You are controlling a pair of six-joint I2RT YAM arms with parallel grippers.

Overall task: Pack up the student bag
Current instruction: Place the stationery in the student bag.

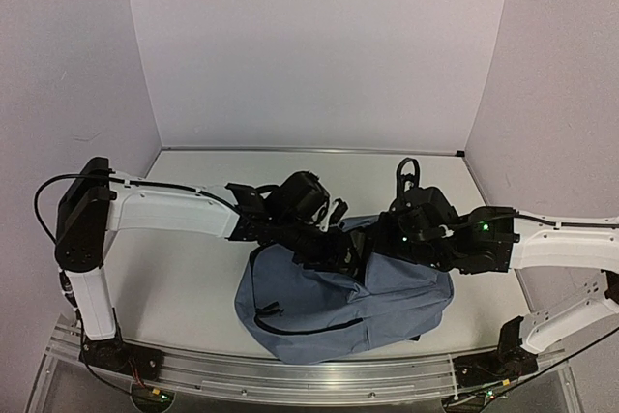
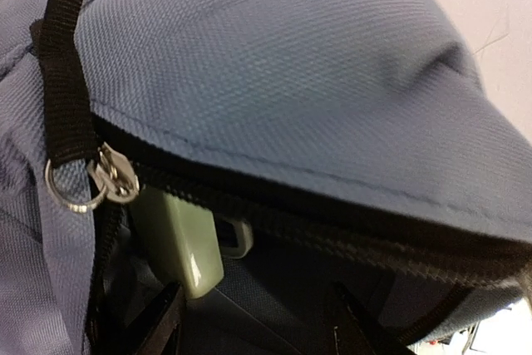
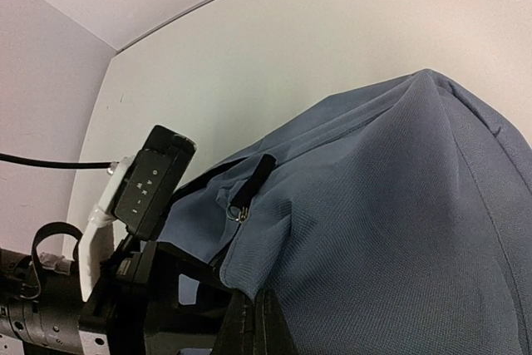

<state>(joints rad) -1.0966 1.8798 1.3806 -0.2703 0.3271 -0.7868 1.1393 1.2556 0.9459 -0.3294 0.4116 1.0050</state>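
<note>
The pale desk [image 1: 193, 287] carries the student bag [image 1: 387, 297], which lies slumped at its near edge, between the two arms. The left arm [image 1: 174, 208] reaches in from the bag's left side and the right arm [image 1: 561, 239] from its right; both meet at the bag's far rim. The left pincer [image 2: 258, 313] sits in the bag's unzipped mouth, under the raised grey-blue flap, with its two dark fingers standing apart. The right pincer [image 3: 258, 313] is clamped on a fold of the bag's cloth (its fingers pressed nearly together). A pale green block [image 2: 183, 239] shows just inside the bag's opening, beside the metal zip slider [image 2: 116, 176] and its black pull tab [image 2: 62, 72].
</note>
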